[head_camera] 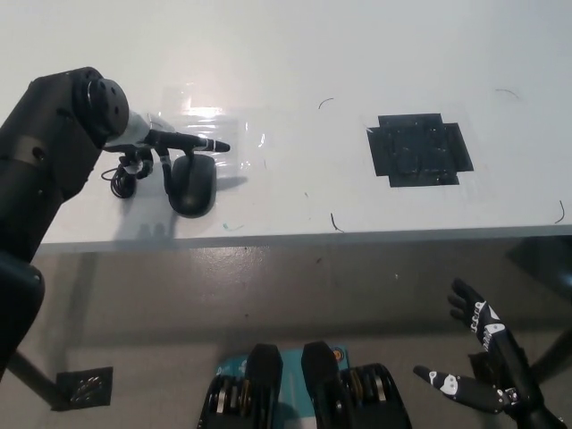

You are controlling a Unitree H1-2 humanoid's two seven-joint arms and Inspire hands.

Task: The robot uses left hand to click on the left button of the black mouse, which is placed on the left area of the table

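Observation:
A black mouse (193, 185) lies on the left part of the white table (295, 54), its cable coiled at its left. My left hand (165, 146) hovers over the mouse's far end, one finger stretched out to the right above it and the others curled down beside the mouse's left edge. Whether any finger touches the mouse I cannot tell. My black right hand (487, 362) rests open below the table's front edge at the lower right, holding nothing.
A black taped square (419, 148) marks the table's right half. A patch of clear film (219, 134) lies under and behind the mouse. The table's front edge (295, 238) runs across the middle; floor lies below.

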